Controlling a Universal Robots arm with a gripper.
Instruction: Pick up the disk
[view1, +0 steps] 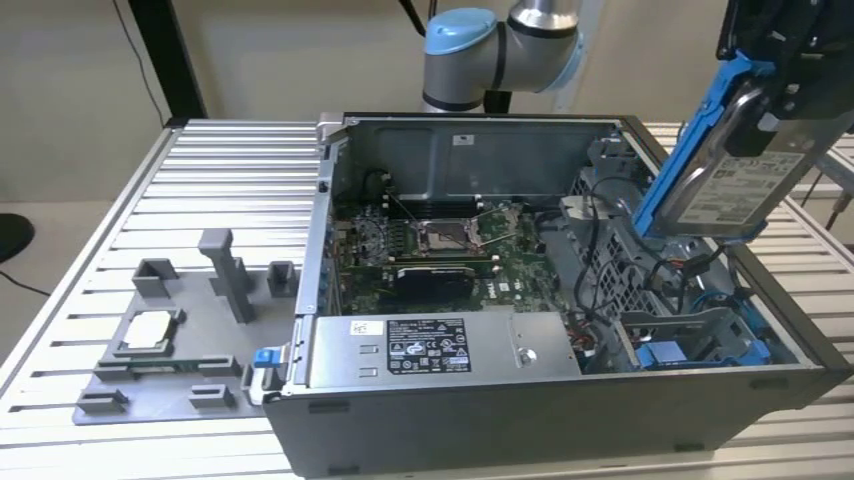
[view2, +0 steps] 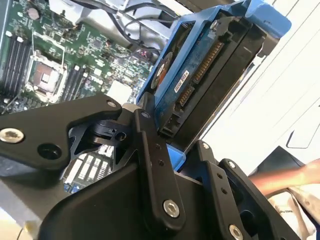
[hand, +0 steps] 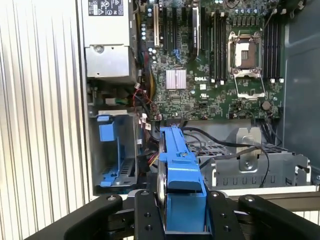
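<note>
Disk clamped in pincer, lifted tilted above the open computer case, connector edge visible in second wrist view.

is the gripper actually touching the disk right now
Touching. In the first wrist view the gripper has its fingers pressed on both sides of the disk and its blue bracket.

Even, bright indoor light (soft shadows inside the case), wrist foregrounds sharp.
</note>
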